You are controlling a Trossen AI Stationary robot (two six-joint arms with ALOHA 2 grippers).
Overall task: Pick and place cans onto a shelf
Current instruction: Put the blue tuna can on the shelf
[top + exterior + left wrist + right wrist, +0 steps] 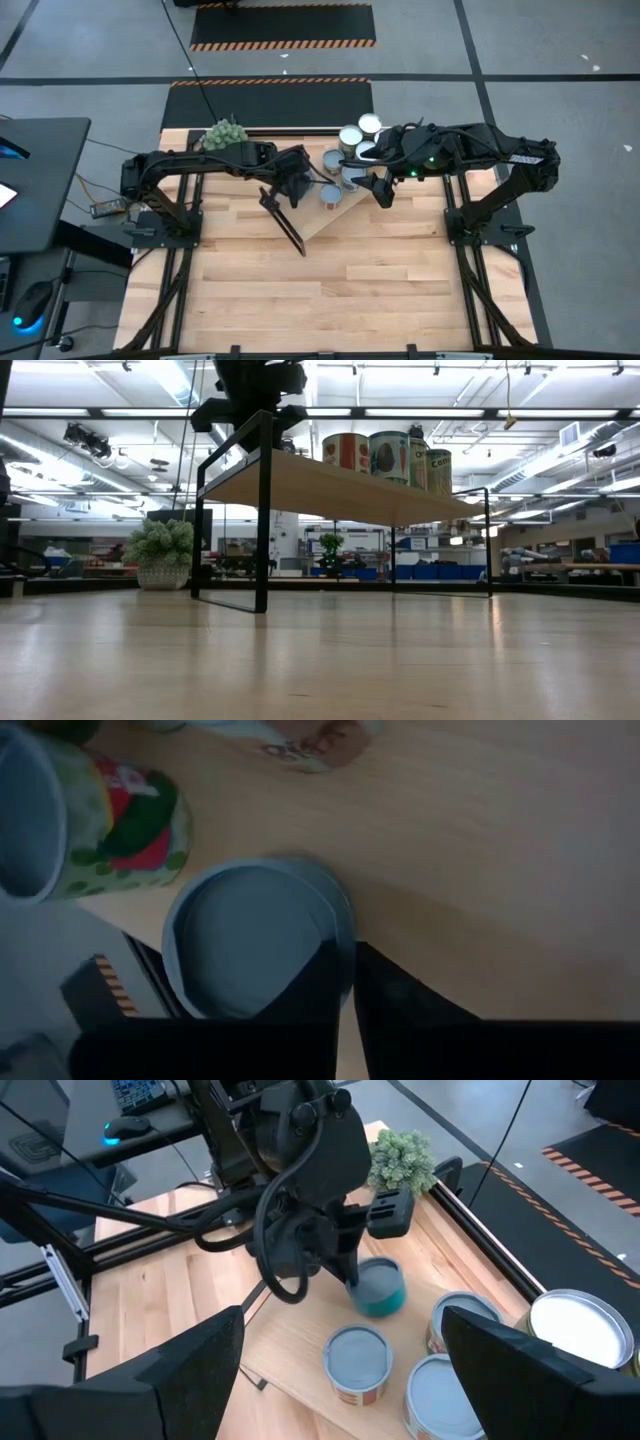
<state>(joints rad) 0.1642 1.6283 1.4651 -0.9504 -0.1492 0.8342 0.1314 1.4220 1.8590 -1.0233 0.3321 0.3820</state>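
Observation:
The shelf [318,218] stands slantwise on the table, and several cans stand on its light wood board [330,490]. My left gripper [350,985] is over the board's left part, shut on a teal can with a grey-blue top [378,1285], which also shows in the high view [330,195]. My right gripper [340,1370] is open and empty. It hangs above the board's right part [380,192], over the other cans [357,1360]. My left gripper pinches the teal can's rim [345,945] on the side facing the arm. One finger [310,985] lies over the can's top inside the rim and the other [400,1005] is outside the wall. The fingers come slanting down from the table's left. The can stands upright on the shelf board.
A spiky green plant ball [225,132] stands at the table's far left, behind the left arm. More cans [358,132] cluster at the shelf's far right end. The near half of the tabletop [330,290] is bare wood.

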